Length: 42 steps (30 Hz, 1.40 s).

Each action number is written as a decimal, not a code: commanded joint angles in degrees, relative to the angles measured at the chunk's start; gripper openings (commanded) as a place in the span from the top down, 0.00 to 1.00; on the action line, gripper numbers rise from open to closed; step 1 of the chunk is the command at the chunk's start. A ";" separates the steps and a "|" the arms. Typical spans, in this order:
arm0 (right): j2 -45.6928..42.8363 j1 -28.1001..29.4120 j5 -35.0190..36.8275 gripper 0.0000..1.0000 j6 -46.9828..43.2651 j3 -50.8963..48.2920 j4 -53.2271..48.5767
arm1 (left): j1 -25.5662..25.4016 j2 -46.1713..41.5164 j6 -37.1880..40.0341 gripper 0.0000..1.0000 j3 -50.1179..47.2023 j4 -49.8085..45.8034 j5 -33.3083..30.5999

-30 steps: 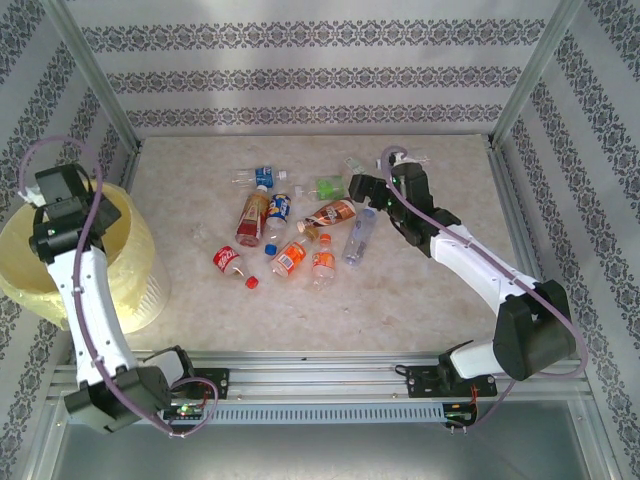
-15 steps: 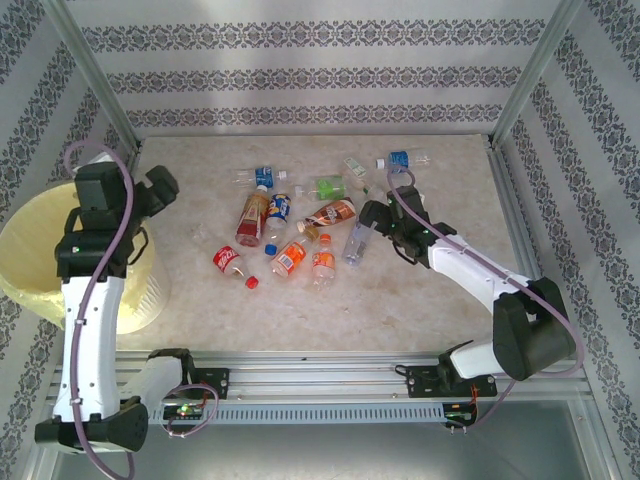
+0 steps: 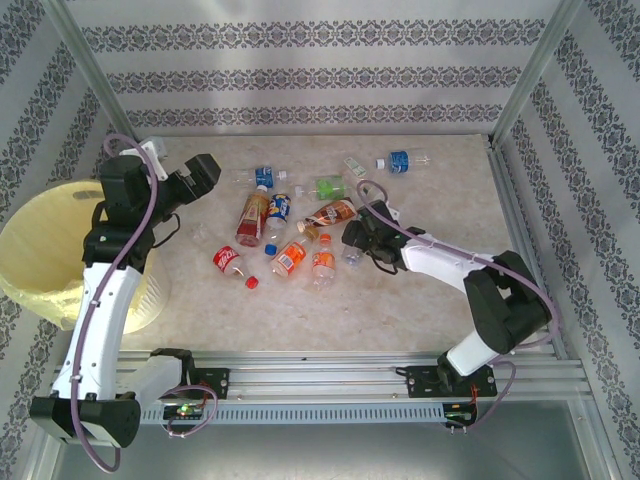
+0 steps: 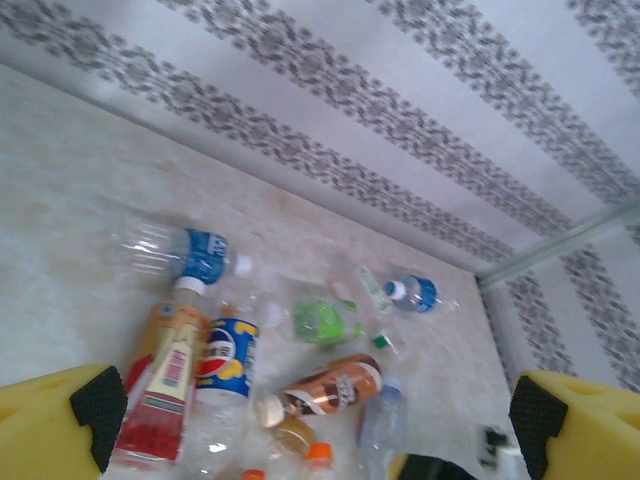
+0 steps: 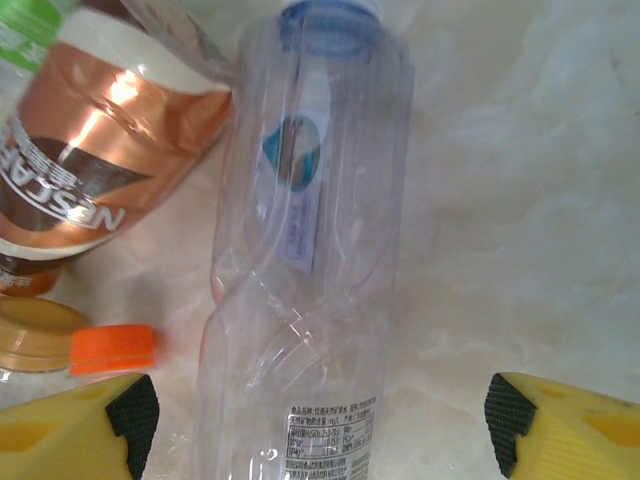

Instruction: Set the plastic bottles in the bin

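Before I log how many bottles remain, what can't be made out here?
Bin contents: top external, cut by the left edge, partly covered by the left arm.
Clear bottle base: right wrist, cut by the bottom edge.
Blue-and-yellow-labelled bottle: left wrist, blurred, cut by the bottom edge.

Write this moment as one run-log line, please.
left hand: open, empty | right hand: open, astride clear bottle | bin: far left
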 commanded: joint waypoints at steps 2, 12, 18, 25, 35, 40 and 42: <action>3.58 1.11 0.52 0.13 -0.11 3.17 0.22 | -1.86 0.37 -1.45 0.00 -2.27 6.36 5.46; 8.13 2.22 3.66 0.15 -4.15 4.43 -2.53 | -3.66 3.05 0.94 0.00 -1.12 3.53 5.49; 9.90 1.88 2.93 0.28 -7.91 5.14 -3.16 | -5.81 5.57 2.58 0.00 0.98 0.71 3.65; 8.17 1.87 3.51 0.44 -8.10 1.32 2.59 | -11.61 8.45 5.21 0.00 1.72 3.39 5.09; 4.11 1.86 5.26 0.51 -8.07 -1.68 4.53 | -16.40 13.32 6.60 0.00 3.64 4.61 3.14; -0.42 3.29 8.35 0.53 -10.49 -2.59 6.14 | -16.54 13.83 5.47 0.00 2.37 6.50 2.84; -2.31 3.53 9.06 0.54 -10.47 -3.27 7.52 | -16.60 14.06 5.04 0.00 1.93 7.16 2.61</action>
